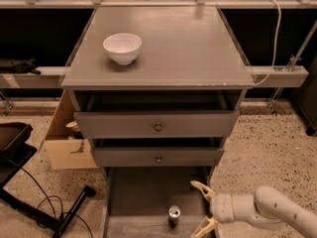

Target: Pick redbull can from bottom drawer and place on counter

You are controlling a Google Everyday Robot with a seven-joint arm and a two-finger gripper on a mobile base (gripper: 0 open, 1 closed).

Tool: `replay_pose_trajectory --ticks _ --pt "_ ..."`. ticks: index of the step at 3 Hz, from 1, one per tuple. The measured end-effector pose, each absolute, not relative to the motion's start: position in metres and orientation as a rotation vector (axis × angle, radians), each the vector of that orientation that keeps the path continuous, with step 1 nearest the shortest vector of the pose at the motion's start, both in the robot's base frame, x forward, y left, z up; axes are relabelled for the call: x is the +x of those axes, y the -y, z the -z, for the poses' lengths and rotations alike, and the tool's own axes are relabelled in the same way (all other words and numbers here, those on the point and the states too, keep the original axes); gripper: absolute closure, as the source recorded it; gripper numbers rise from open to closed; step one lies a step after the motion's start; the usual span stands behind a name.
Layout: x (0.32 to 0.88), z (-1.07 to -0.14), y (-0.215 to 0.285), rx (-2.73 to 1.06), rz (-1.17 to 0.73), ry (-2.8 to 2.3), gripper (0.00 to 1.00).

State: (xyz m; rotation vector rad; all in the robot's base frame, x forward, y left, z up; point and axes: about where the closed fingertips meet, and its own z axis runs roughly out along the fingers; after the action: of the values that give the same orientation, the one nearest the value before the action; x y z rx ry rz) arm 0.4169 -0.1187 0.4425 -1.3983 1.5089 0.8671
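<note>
The redbull can (pixel 174 215) stands upright on the floor of the open bottom drawer (pixel 138 197), near the front middle. It shows a shiny silver top and a dark side. My gripper (pixel 202 208) is just right of the can, low over the drawer's right part. Its two tan fingers (pixel 200 188) are spread wide apart and hold nothing. The white arm reaches in from the lower right. The grey counter (pixel 188 48) tops the cabinet above.
A white bowl (pixel 122 47) sits on the counter's left side. Two shallower drawers with brass knobs (pixel 158 127) stick out slightly above the bottom drawer. A cardboard box (pixel 67 143) stands left of the cabinet. Black equipment and cables (pixel 29 202) lie on the floor at left.
</note>
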Motion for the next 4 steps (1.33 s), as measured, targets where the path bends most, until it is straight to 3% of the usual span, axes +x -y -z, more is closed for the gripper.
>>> replay_pose_trajectory --ticks 1,4 --pt "0.420 -0.409 0.107 -1.446 -0.842 -1.546 0.00" --pt "0.474 -0.307 0.096 -1.270 -1.065 -1.591 0.00"
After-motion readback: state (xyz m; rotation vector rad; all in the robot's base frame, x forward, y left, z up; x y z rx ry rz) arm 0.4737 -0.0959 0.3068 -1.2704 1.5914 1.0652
